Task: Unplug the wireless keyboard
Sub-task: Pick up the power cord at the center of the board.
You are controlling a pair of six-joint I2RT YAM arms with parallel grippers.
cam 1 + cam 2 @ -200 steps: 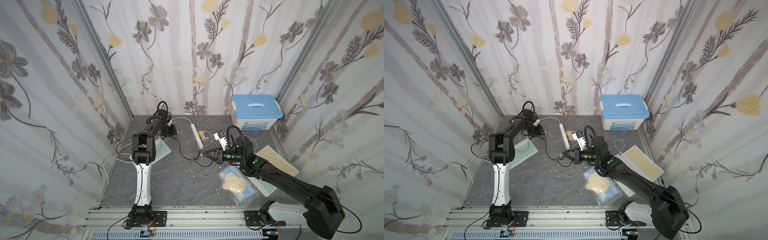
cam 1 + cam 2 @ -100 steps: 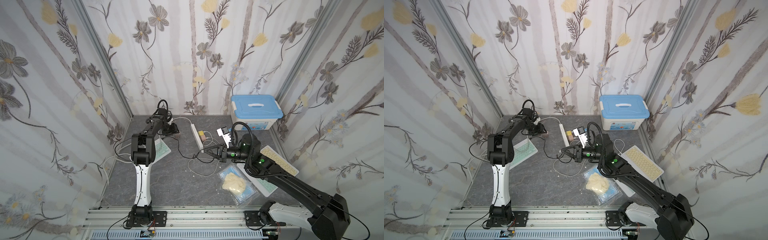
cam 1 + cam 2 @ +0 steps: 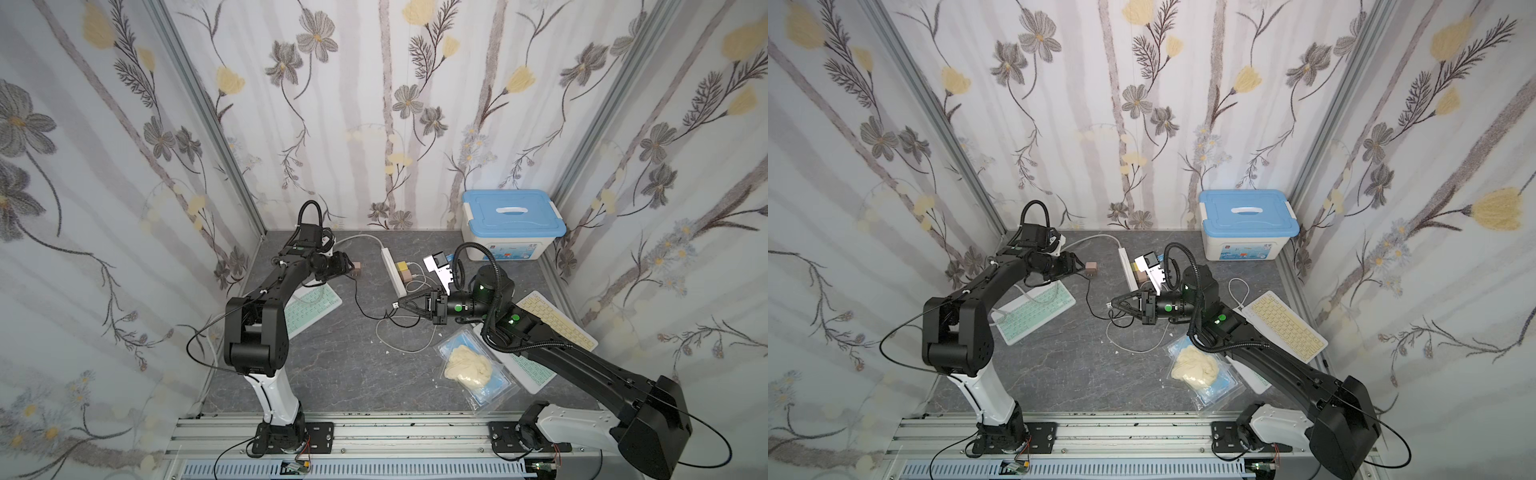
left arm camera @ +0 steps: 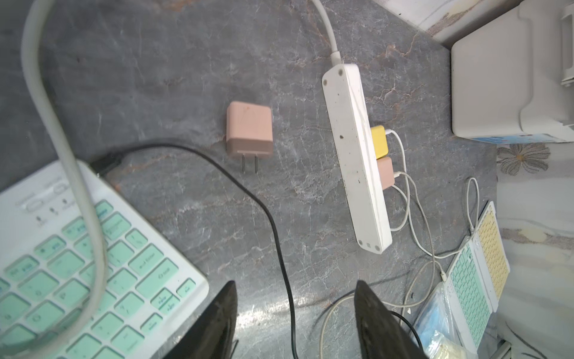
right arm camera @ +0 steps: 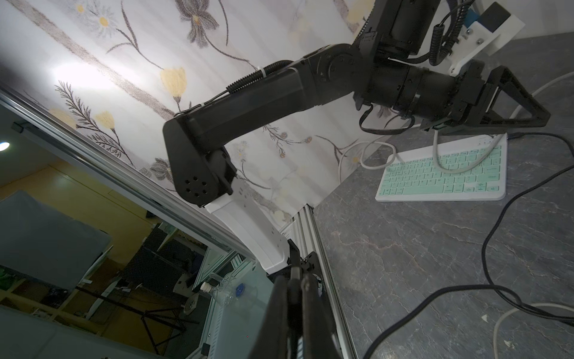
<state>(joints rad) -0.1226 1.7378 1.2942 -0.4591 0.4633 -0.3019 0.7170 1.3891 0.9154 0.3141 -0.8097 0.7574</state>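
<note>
grey marbled table (image 3: 332, 365), floral walls (image 3: 374, 104) on three sides.

green keyboard (image 4: 93, 264) lies flat at the left of the table, partly under the left arm. black cable (image 4: 273, 223) is plugged into its rear corner. a thick pale cable (image 4: 77, 186) drapes over the keys.

left gripper (image 4: 295, 284): jaws well apart, nothing between them. it hovers beside the keyboard's corner, above the black cable. pink charger (image 4: 249, 132) lies loose on the table just past it, prongs bare, apart from the strip (image 4: 354, 149).

strip lies mid-table, rear half. a yellow plug (image 4: 379, 141) and a second pink plug (image 4: 386, 175) sit in its far side, each with a thin white lead.

right gripper (image 3: 400, 305): fingers pinched together, held level near the strip's front end. a small pale plug end shows at the tips in both top views; the black cable runs from the keyboard to that spot, so it looks gripped by its free end. the wrist view shows only a thin sliver between the closed fingers (image 5: 281, 298).

right side: yellow keyboard (image 3: 557, 324), another green keyboard (image 3: 532, 368) under the arm, clear bag (image 3: 469, 365) with a pale lump, blue-lidded box (image 3: 513, 212) at the back.
</note>
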